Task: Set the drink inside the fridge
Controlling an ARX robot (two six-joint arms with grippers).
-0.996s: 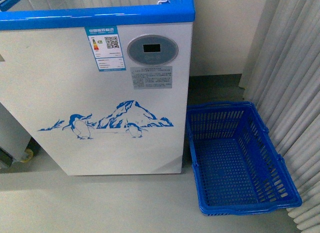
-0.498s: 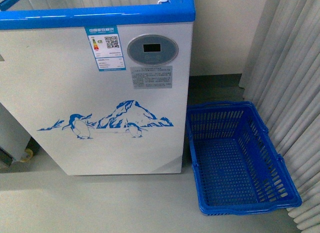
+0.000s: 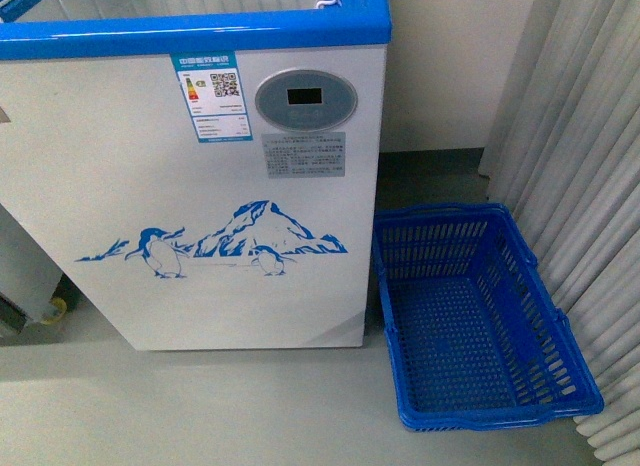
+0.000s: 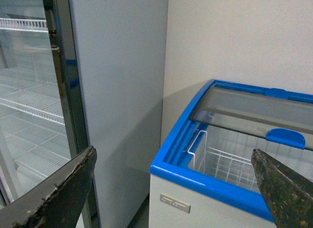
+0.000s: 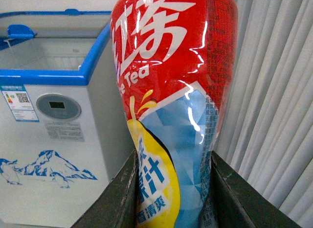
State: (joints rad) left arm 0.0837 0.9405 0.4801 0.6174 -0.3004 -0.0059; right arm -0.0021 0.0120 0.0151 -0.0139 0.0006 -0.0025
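Only R wrist: drink (image 5: 171, 91) prob. clamped, jaws | front: fridge (image 3: 120, 156), basket (image 3: 470, 336)

A smooth grey floor (image 3: 250, 406) meets a plain cream wall (image 3: 450, 66). Pale pleated curtains (image 3: 590, 136) hang along the right, with a blue plastic basket (image 3: 490, 414) on the floor just beside them. At the left edge stands a grey-white cabinet (image 3: 25, 266), perhaps the same tall glass-door unit (image 4: 122, 91) with wire shelves (image 4: 29, 103). The light is even.

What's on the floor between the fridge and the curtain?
A blue plastic basket, close beside the fridge and near the curtain, in the front view.
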